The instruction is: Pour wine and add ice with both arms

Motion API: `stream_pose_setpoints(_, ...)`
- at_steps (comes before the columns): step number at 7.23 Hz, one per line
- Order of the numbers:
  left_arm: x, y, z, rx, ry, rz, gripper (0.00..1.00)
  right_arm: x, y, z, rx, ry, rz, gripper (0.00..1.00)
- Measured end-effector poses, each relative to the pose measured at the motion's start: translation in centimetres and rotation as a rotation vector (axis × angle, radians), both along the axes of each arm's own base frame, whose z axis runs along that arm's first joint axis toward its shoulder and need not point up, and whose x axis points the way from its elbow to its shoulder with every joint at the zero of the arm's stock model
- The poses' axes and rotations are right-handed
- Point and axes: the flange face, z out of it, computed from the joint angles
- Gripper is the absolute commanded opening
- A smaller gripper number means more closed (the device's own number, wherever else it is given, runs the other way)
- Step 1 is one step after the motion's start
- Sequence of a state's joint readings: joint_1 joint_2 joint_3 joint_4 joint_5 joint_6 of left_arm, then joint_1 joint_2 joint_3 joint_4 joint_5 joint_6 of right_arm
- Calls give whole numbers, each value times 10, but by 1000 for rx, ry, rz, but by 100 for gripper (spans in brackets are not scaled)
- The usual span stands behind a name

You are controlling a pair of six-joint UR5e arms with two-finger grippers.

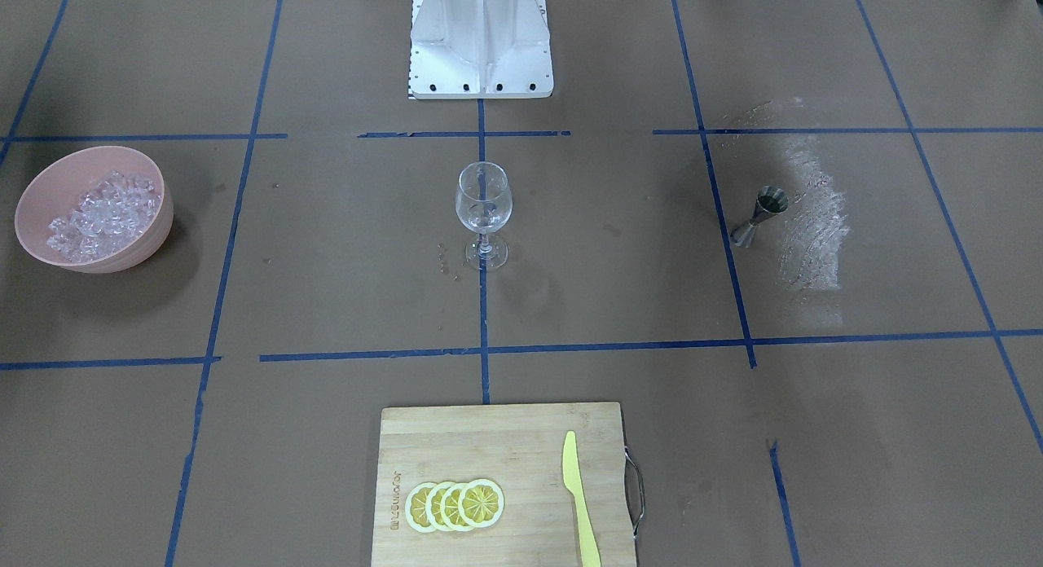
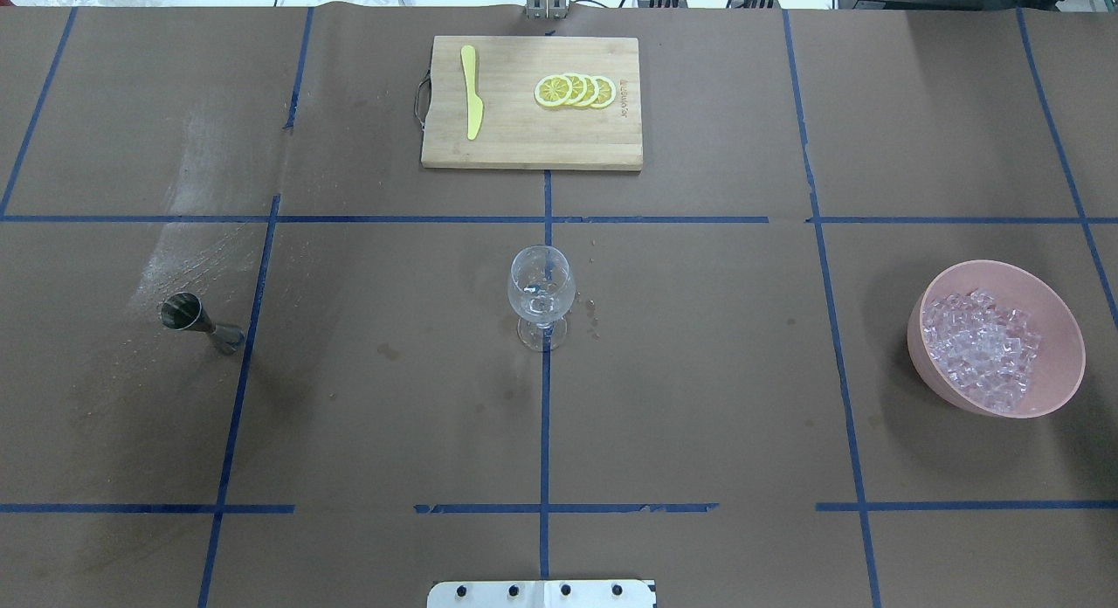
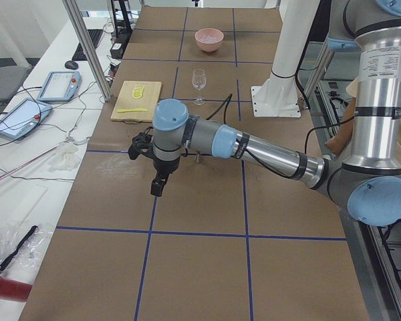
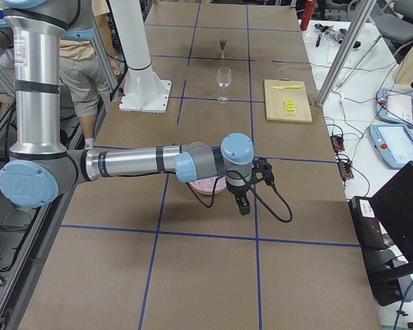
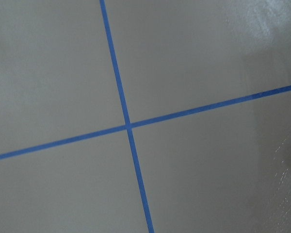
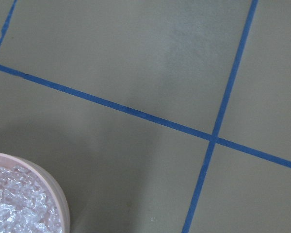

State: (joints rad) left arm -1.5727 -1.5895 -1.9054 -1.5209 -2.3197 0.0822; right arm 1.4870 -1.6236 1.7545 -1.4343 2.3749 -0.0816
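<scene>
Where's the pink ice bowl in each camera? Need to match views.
Front-facing: pink bowl at far left, mid-height.
Overhead: bowl at far right.
Exterior left: bowl top centre, far end.
Exterior right: bowl centre, mostly hidden behind the right arm.
Left wrist: not in it.
Right wrist: bowl's rim in bottom-left corner.
Landmark: the wine glass, mid-table in all four exterior views.

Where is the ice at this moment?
In the overhead view the ice lies heaped in the pink bowl at the robot's right, well to the right of the wine glass.
</scene>
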Motion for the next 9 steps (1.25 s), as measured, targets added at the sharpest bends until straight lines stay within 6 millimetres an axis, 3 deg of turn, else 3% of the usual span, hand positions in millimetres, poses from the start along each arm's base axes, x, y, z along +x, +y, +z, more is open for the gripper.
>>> stream_pose_setpoints(2, 0, -18, -44, 146, 2, -3, 100, -23, -9, -13, 45, -7, -37, 100)
stream_pose_setpoints(4, 0, -26, -79, 382, 8, -13, 100, -28, -8, -14, 63, -13, -40, 100)
stream_pose_setpoints(6, 14, -25, -104, 466, 116, -74, 100, -28, -7, -13, 32, -19, -8, 100)
stream_pose_setpoints(7, 39, -21, -117, 464, 202, -106, 100, -28, -7, -14, 20, -22, 5, 100)
stream_pose_setpoints(9, 114, -14, -139, 483, 287, -147, 100, -28, -7, -15, 0, -28, 26, 100)
